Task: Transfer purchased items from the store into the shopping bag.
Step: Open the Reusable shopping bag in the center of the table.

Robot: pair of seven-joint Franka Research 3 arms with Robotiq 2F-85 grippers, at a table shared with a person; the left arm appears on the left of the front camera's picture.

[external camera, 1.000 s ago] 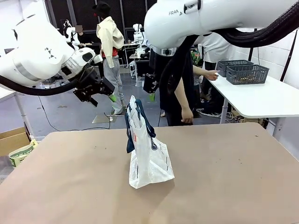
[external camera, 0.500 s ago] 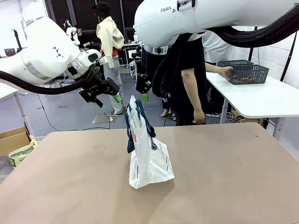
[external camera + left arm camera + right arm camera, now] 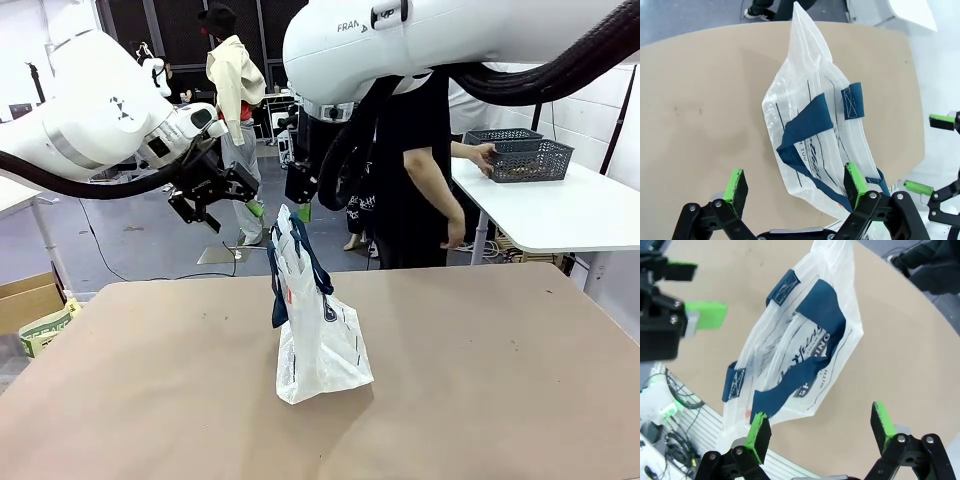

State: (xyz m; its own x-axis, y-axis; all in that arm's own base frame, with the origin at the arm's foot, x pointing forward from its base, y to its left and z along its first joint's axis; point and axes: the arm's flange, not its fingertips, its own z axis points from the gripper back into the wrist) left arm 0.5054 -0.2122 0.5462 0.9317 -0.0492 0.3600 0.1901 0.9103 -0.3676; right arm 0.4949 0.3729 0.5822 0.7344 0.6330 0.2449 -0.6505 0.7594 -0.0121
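Brown paper covers the wide surface [image 3: 150, 380], with a workshop floor and a white side table [image 3: 560, 215] beyond it. The shopping bag [image 3: 318, 335] stands upright near the middle of the surface, just below and between the two claws. It is translucent whitish plastic with navy strap handles [image 3: 277, 290] drooping over its side and a round dark logo on its face. Its crumpled mouth points up at the claws.

The left claw [image 3: 232, 212] hangs just above and to one side of the mouth, its green-padded fingers [image 3: 735, 184] spread wide and holding nothing. The right claw [image 3: 300, 208] hangs at the other side of the mouth, fingers [image 3: 882, 421] equally wide apart and bare. From each wrist the bag's mouth lies off to one side, not framed between that claw's fingers.

The bag stands well in from every edge, with bare surface on all sides. Far off to the right claw's outer side, the store basket [image 3: 530, 160], dark grey and lattice-sided, sits on the side table. A person's hand [image 3: 484, 154] rests at its rim. What is inside it cannot be made out.
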